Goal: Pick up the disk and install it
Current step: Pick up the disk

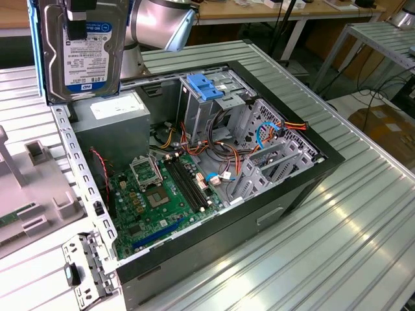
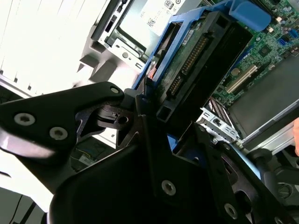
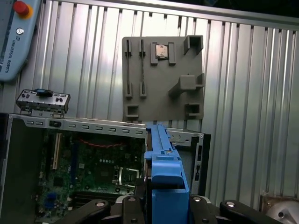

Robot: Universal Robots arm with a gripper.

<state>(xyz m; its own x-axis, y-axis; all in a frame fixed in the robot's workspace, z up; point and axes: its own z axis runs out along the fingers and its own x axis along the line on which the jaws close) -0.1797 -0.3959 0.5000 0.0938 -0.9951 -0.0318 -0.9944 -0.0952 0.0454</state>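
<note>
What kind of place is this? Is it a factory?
Probably a robotics lab or workshop: a robot arm holds a disk above an open computer case on a ribbed metal table, with workbenches behind.

Open computer case (image 1: 194,262) lies on ribbed table (image 1: 337,259), grey fixture plate (image 3: 159,86) beside it.

We see a ribbed silver metal worktop (image 1: 337,246) catching bright glare. Behind it stands a long wooden table with white legs (image 1: 246,13), and at the exterior view's right a second ribbed metal table (image 1: 382,39). A brown cardboard box (image 1: 389,129) and black cables (image 1: 373,97) lie on the pale floor (image 1: 340,107).
</note>
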